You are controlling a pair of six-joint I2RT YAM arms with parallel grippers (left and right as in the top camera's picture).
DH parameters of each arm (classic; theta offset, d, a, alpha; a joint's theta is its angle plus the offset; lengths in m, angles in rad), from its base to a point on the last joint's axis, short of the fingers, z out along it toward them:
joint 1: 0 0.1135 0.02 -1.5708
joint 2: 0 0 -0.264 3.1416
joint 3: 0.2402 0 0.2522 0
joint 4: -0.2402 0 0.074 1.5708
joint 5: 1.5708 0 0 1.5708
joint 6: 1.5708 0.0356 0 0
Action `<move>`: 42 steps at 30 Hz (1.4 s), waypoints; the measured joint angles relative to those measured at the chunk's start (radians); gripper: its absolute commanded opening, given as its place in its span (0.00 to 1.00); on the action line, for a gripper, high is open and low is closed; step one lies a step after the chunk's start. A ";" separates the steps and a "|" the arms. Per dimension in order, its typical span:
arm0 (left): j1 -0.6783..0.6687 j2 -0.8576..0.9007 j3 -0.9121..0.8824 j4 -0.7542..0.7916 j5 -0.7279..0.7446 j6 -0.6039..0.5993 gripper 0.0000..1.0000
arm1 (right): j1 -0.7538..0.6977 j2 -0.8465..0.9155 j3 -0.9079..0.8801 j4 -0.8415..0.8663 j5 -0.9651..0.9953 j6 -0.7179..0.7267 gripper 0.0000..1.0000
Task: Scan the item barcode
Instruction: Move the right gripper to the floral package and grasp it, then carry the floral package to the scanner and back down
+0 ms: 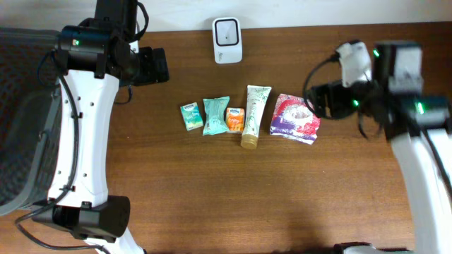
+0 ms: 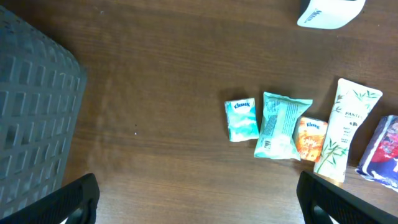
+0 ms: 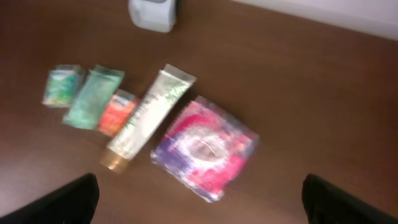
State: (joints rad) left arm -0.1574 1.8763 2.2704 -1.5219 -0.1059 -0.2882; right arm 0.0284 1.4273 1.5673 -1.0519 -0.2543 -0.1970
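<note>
Several items lie in a row mid-table: a small Kleenex pack (image 1: 191,116), a teal packet (image 1: 215,116), an orange packet (image 1: 235,120), a cream tube (image 1: 254,115) and a purple-pink pack (image 1: 295,118). The white barcode scanner (image 1: 227,39) stands behind them at the far edge. My left gripper (image 1: 152,65) hovers open to the left of the row, its fingers (image 2: 78,196) wide over bare wood. On the other side, my right gripper (image 1: 318,99) hangs open beside the purple-pink pack (image 3: 205,146), holding nothing.
A grey mesh surface (image 1: 21,106) lies off the table's left edge, also in the left wrist view (image 2: 31,106). A white wall strip runs along the far edge (image 1: 318,10). Brown tabletop (image 1: 282,197) stretches in front of the row.
</note>
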 measured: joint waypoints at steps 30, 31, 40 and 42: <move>0.000 0.000 0.000 0.000 0.000 0.000 0.99 | -0.224 0.763 0.046 -0.077 -0.382 0.019 0.04; 0.000 0.000 0.000 0.000 0.000 0.000 0.99 | -0.224 0.746 0.049 -0.082 -0.334 0.060 0.04; 0.000 0.000 0.000 0.000 0.000 0.000 0.99 | 0.048 0.423 0.122 -0.237 0.590 0.449 0.04; 0.000 0.000 0.000 0.000 0.000 0.000 0.99 | 0.096 0.457 0.104 -0.261 0.767 0.517 0.04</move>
State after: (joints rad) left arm -0.1574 1.8763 2.2704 -1.5219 -0.1059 -0.2882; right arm 0.1246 1.8839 1.6714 -1.3132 0.5125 0.3199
